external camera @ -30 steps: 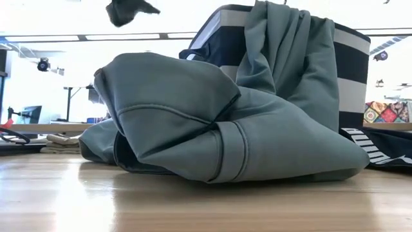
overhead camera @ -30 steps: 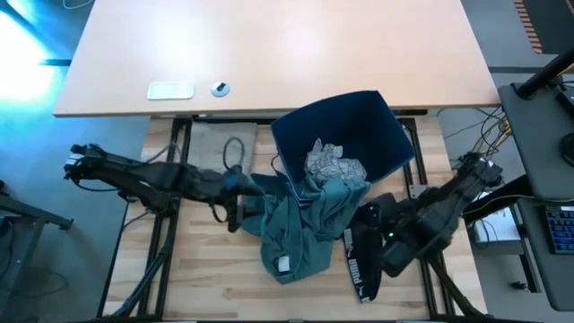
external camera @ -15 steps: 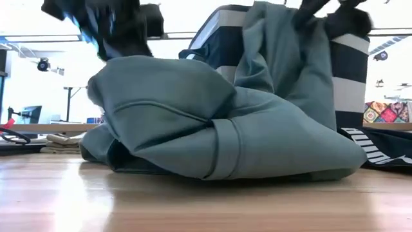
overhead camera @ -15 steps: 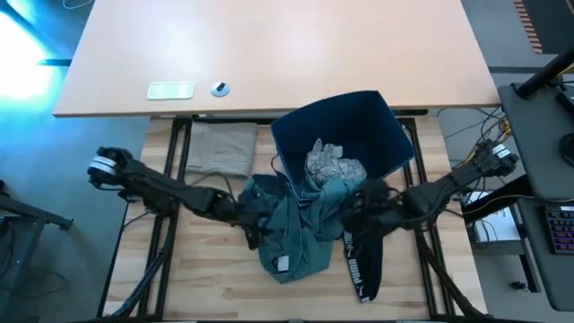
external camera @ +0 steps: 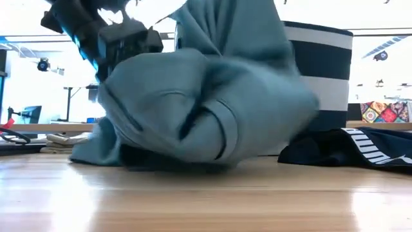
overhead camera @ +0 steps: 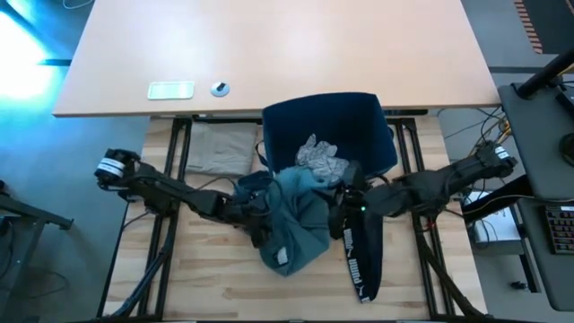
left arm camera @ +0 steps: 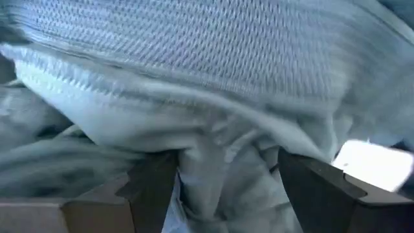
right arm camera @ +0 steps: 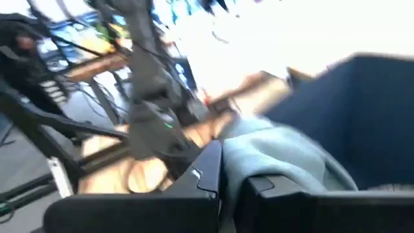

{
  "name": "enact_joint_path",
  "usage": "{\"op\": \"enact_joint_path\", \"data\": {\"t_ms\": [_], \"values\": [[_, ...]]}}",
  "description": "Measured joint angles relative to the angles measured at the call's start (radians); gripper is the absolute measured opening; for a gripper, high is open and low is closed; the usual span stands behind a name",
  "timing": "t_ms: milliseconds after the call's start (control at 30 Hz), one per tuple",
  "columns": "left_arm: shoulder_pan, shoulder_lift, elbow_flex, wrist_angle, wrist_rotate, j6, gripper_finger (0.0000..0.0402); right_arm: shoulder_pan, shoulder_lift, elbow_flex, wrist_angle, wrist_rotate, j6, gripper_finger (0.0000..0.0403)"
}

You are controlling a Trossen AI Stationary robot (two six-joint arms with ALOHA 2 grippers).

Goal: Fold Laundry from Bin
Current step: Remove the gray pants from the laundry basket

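Observation:
The navy bin (overhead camera: 363,117) stands at the table's far middle, with grey pieces (overhead camera: 320,158) inside. A large teal-green garment (overhead camera: 296,220) spills from the bin onto the table in a heap (external camera: 206,109). My left gripper (overhead camera: 257,218) is open and sunk into the heap's left side. My right gripper (overhead camera: 343,199) is shut on the garment's right side beside the bin's near rim. A navy garment with white lettering (overhead camera: 363,260) lies flat at the near right. A folded beige one (overhead camera: 220,148) lies at the far left. My left gripper comes slanting down from the table's left, and its open fingers (left arm camera: 152,188) straddle a ridge of teal cloth (left arm camera: 220,168). The cloth lies against the inner faces of both fingers and rests on the heap. My right gripper pinches a bunch of the teal garment's upper edge (right arm camera: 249,165) between its two fingers, coming about level from the table's right. One layer or several, I cannot tell. The cloth rises steeply from the heap (external camera: 225,26) toward the hold.
A light desk (overhead camera: 269,54) lies beyond the table, with a white flat device (overhead camera: 170,90) and a small round thing (overhead camera: 220,88) on it. Bare wood shows along the near edge (overhead camera: 197,287). Cables and equipment stand off the right side.
My left gripper has come down into the teal heap. My right gripper has swung from the near right toward the bin, tipped up to level and shut on the teal garment. The garment's upper part has bunched and risen. The bin has turned toward the left.

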Motion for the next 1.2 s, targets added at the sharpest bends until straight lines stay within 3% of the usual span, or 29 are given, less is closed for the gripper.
{"op": "enact_joint_path", "data": {"t_ms": [133,233,467,567,733,833,900,967,1033,1200], "values": [[0.019,-0.103,0.010,-0.074,-0.029,0.017,0.0256,0.050,0.043,0.178,0.068,-0.019,-0.254,0.0009],[0.040,-0.182,0.013,-0.139,-0.081,0.033,0.0256,0.077,0.097,0.302,0.131,-0.118,-0.407,0.0009],[0.075,-0.324,0.009,-0.231,-0.135,0.036,0.0256,0.099,0.258,0.499,0.054,-0.370,-0.496,0.0009],[0.075,-0.394,0.018,-0.253,-0.147,0.042,0.0256,0.094,0.337,0.537,-0.050,-0.356,-0.431,0.0009],[0.068,-0.505,0.080,-0.344,-0.145,0.097,0.0256,0.059,0.494,0.547,-0.170,-0.213,-0.309,0.0009],[0.064,-0.547,0.122,-0.377,-0.131,0.113,0.0256,0.023,0.593,0.522,-0.182,-0.215,-0.237,0.0011],[0.064,-0.558,0.134,-0.378,-0.129,0.114,0.0256,-0.006,0.657,0.518,-0.217,-0.297,-0.163,0.0022],[0.057,-0.556,0.135,-0.367,-0.129,0.114,0.0256,-0.028,0.712,0.522,-0.272,-0.398,-0.059,0.0043],[0.045,-0.536,0.128,-0.362,-0.132,0.111,0.0256,-0.033,0.743,0.545,-0.351,-0.434,0.029,0.0071],[0.025,-0.448,0.092,-0.284,-0.138,0.127,0.0256,0.026,0.704,0.599,-0.567,-0.391,0.229,0.0161]]}}
